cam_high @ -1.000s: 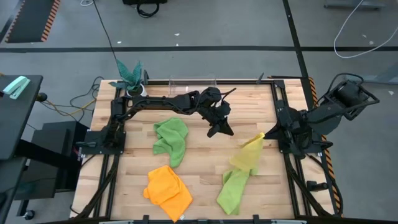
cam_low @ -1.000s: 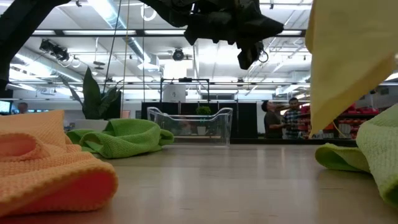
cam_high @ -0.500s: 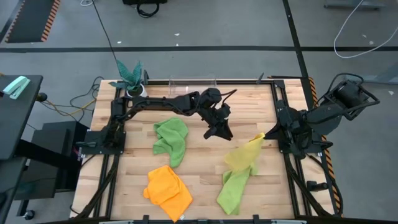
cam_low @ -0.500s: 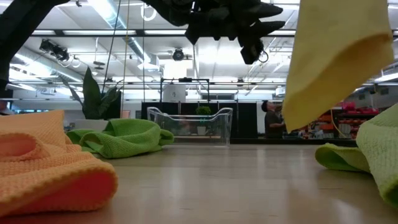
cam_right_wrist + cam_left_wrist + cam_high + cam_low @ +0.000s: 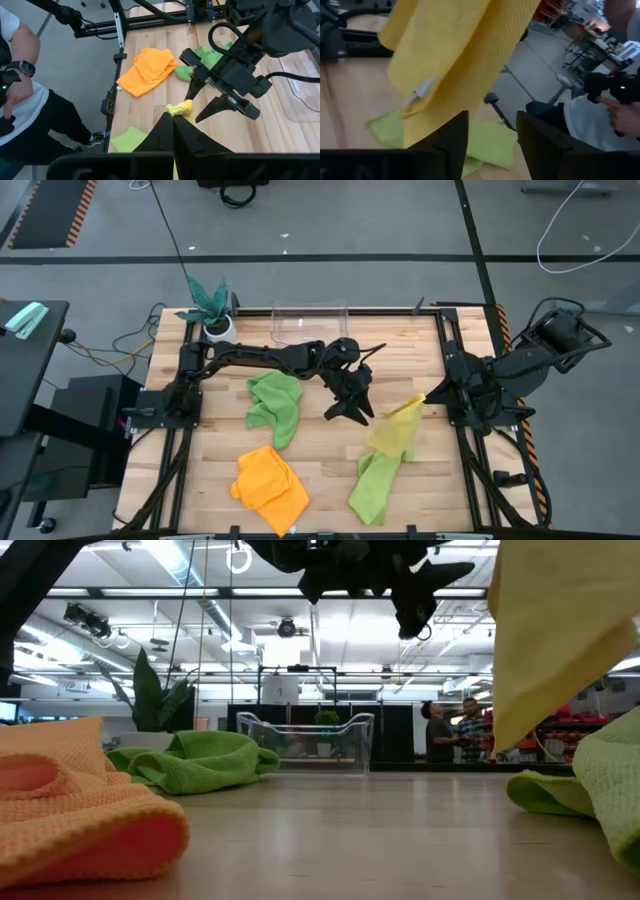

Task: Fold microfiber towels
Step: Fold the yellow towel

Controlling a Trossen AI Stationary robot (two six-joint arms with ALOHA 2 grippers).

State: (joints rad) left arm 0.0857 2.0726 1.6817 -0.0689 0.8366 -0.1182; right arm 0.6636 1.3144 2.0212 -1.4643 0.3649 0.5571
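Observation:
My right gripper [image 5: 420, 398] is shut on the yellow towel [image 5: 395, 430], which hangs at the table's right middle. My left gripper [image 5: 349, 416] stands open just left of it, touching nothing; in its wrist view the yellow towel [image 5: 455, 50] hangs close ahead of the spread fingers. A lime green towel [image 5: 375, 485] lies crumpled on the table under the yellow one. A second lime green towel [image 5: 273, 405] lies crumpled at centre left. The orange towel [image 5: 270, 485] lies bunched at the near edge. My right gripper pinches the yellow towel's top corner [image 5: 179, 108] between its two fingers, slanting down from the table's right side. A small tuft of cloth shows beyond the fingertips. The rest hangs slack below the gripper, its lower edge [image 5: 505, 740] clear of the table.
A clear plastic bin [image 5: 310, 320] stands at the far edge, with a teal plant in a white pot [image 5: 212, 308] at the far left corner. Black frame rails run along both sides. A person [image 5: 20, 75] stands beside the table's near edge.
My left gripper has opened its fingers and moved toward the table's near edge, closer to the hanging yellow towel. The towel's lower part swung left and then back.

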